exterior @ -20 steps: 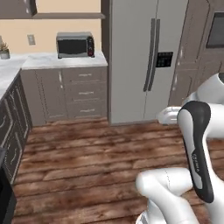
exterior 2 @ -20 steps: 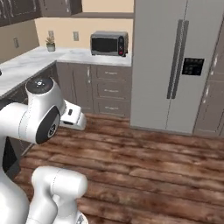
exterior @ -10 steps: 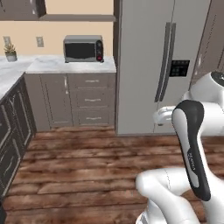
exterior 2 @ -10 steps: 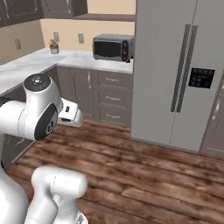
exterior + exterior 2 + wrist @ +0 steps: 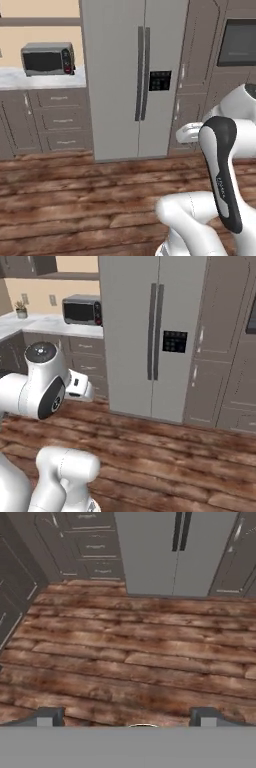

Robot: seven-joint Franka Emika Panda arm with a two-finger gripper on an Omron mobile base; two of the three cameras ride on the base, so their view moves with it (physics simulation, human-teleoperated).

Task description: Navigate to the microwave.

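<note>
The tool [image 5: 130, 718] hangs over the wood floor [image 5: 135, 652] with its two fingertips [image 5: 46, 717] set wide apart and nothing between them. It points down and forward, so that the planks run across just beyond the tips. Past the floor ahead of the tool stands the fridge [image 5: 172, 552], its two doors meeting at a pair of dark handles. Ahead and to the left of the tool are grey drawers [image 5: 92, 547], and a dark cabinet front [image 5: 15, 587] runs along the far left.

From the base cameras the fridge [image 5: 134, 75] rises straight ahead of the arm, with a dark dispenser panel [image 5: 160, 80] on its right door. The microwave [image 5: 47, 58] sits well off to the tool's left, on the tabletop [image 5: 42, 80] that butts against the fridge's left side, above the drawers [image 5: 57, 120]. In the right base view the microwave [image 5: 82, 310] stands at the right end of the tabletop [image 5: 45, 323], next to the fridge [image 5: 150, 331], and a small plant [image 5: 20, 309] stands farther left on it. Tall grey cabinets [image 5: 225, 346] stand right of the fridge, with a dark oven [image 5: 238, 43] set into them.
</note>
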